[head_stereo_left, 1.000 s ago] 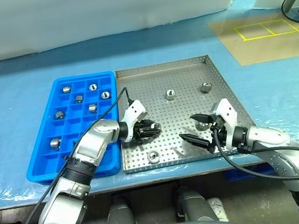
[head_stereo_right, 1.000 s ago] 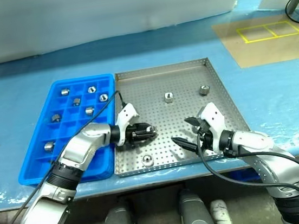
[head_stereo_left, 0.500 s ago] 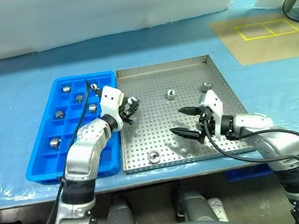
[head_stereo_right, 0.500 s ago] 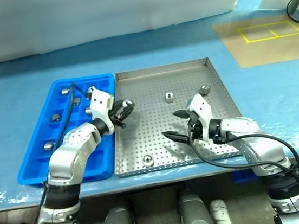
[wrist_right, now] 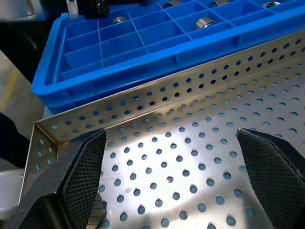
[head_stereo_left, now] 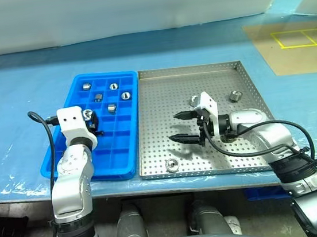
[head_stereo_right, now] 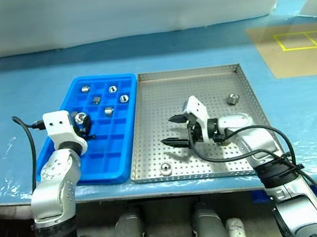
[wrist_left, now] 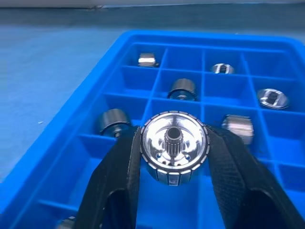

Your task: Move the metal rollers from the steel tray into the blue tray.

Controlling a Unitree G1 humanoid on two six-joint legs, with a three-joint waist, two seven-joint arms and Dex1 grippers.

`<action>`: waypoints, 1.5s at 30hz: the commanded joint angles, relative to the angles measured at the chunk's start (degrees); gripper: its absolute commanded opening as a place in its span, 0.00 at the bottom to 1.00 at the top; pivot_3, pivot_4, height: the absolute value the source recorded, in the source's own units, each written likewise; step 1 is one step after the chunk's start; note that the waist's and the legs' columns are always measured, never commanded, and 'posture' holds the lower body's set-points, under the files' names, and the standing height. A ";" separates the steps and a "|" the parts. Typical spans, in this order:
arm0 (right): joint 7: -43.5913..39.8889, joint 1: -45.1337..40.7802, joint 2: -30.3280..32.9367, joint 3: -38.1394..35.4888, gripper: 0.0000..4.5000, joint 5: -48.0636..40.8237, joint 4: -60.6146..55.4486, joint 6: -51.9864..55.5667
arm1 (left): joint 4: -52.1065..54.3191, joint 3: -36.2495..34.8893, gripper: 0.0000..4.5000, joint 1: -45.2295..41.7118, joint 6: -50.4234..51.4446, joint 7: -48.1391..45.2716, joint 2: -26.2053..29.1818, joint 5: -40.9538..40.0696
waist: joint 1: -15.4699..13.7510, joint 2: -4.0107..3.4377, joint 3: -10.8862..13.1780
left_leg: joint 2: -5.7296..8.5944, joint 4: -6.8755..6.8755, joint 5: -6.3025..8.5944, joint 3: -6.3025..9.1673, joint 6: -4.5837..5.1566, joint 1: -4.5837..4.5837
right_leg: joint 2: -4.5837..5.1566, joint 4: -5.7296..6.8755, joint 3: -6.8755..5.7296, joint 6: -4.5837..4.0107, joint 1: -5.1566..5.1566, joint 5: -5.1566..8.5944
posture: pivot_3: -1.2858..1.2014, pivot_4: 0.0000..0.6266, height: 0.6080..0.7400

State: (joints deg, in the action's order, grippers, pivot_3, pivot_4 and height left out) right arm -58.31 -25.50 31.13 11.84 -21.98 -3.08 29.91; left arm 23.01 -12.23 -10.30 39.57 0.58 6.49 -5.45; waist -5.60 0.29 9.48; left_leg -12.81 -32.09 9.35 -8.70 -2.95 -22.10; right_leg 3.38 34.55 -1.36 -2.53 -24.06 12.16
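Rollers split between two trays on the table (head_stereo_left: 4,85), which is covered with blue sheet. Landmark for all positions: the steel tray (head_stereo_left: 222,163).

Blue tray (head_stereo_left: 131,167) lies touching the steel tray's left rim, long side along it. Five rollers sit in separate compartments at its far end, one per cell: far-left one (head_stereo_left: 85,85), then (head_stereo_left: 113,86), (head_stereo_left: 98,97), (head_stereo_left: 125,96), (head_stereo_left: 111,107). Wrist view also shows one more (wrist_left: 114,121) in a cell beside the left pincer, nearer the tray's outer wall.

Left pincer (wrist_left: 174,152) is clenched on a roller (wrist_left: 174,143), fingers (wrist_left: 116,176) pressing its ribbed sides, silver toothed hub facing the camera. Held roller hangs above the blue tray's compartments, on the side away from the steel tray, not resting in a cell. Same pincer seen from the head at (head_stereo_left: 90,122).

Steel tray contents: one roller (head_stereo_left: 236,95) near the far right corner; one (head_stereo_left: 194,99) just behind the right pincer, partly hidden by it; one (head_stereo_left: 172,164) near the front rim, left of centre.

Right pincer (head_stereo_left: 183,127) is released, fingers spread wide, nothing between them. It hovers over the steel tray's middle, tips pointing toward the blue tray. Wrist view shows its fingers (wrist_right: 83,174) above the perforated floor, facing the left rim.
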 commanded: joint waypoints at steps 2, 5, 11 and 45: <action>-0.95 -0.76 -0.09 -0.83 1.00 -0.01 -0.90 -1.27 | -1.73 -0.09 0.37 -1.30 0.84 -0.60 0.47 -1.04 | -0.29 0.00 0.00 | 0.01 -0.01 0.00 0.00 0.00 -0.01 | 0.01 0.01 0.00 0.00 0.00 0.00 | 0.56 0.24 1.00; -0.58 -0.38 -0.05 -1.27 1.00 0.07 -1.34 -1.15 | -3.18 0.54 0.53 -1.77 1.57 0.23 0.43 -0.53 | -0.26 0.00 0.00 | 0.00 -0.02 0.00 0.00 0.00 0.00 | 0.01 0.04 0.00 0.00 -0.01 0.00 | 0.55 0.24 1.00; 0.86 1.49 0.35 -2.44 1.00 -0.15 -3.15 -0.60 | -3.30 3.26 0.80 -5.72 -0.33 -4.57 0.04 -4.43 | -0.17 0.00 0.00 | 0.00 -0.04 -0.01 0.00 -0.02 0.00 | 0.01 0.10 0.01 0.00 -0.03 0.00 | 0.53 0.24 1.00; 11.58 19.26 6.05 -13.44 1.00 -5.30 -22.50 9.42 | -25.03 40.03 0.80 -28.58 -6.72 -73.95 21.94 -9.13 | 4.76 -0.12 0.00 | 0.03 0.12 -0.08 -0.29 -0.15 0.26 | -0.01 0.14 0.30 0.01 -0.04 -0.01 | 0.40 0.24 1.00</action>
State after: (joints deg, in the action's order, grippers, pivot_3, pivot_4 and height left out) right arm -46.88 -6.07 36.57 0.20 -25.83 -23.00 39.41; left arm -3.56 27.42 -37.87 32.22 -71.92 28.05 -14.04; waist -0.84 0.18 9.49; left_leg -12.78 -31.98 9.27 -8.99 -3.10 -21.83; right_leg 3.37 34.70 -1.06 -2.51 -24.10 12.15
